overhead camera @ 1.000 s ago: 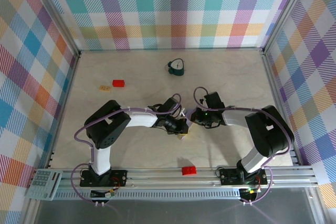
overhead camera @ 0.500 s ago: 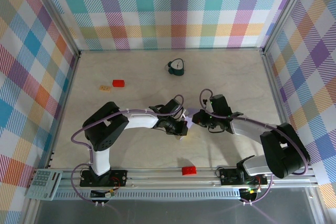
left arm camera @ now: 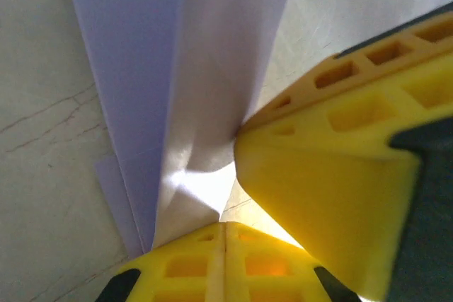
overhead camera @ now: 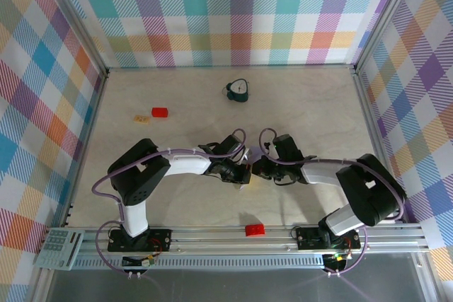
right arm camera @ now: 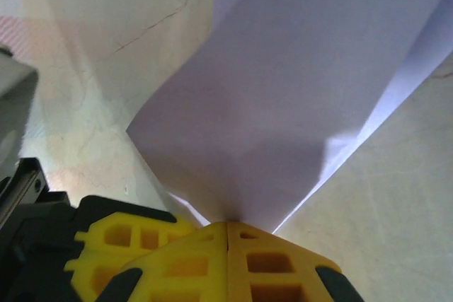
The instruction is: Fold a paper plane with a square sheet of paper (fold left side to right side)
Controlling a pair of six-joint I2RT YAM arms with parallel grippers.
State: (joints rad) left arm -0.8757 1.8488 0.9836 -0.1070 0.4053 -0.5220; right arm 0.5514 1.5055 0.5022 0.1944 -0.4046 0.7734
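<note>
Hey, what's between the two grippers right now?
The folded lavender paper, pinched by the left gripper and the right gripper at once; both wrist views show it.

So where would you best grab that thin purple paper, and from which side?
By an edge, pinched flat between two fingers, coming in low from the side. The paper is thin and folded, with nothing thick to wrap around. The left gripper and right gripper each appear shut on an edge that way, from opposite sides.

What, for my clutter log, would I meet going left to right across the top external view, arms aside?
grey keypad → tan block → red block → teal clock → second red block
</note>
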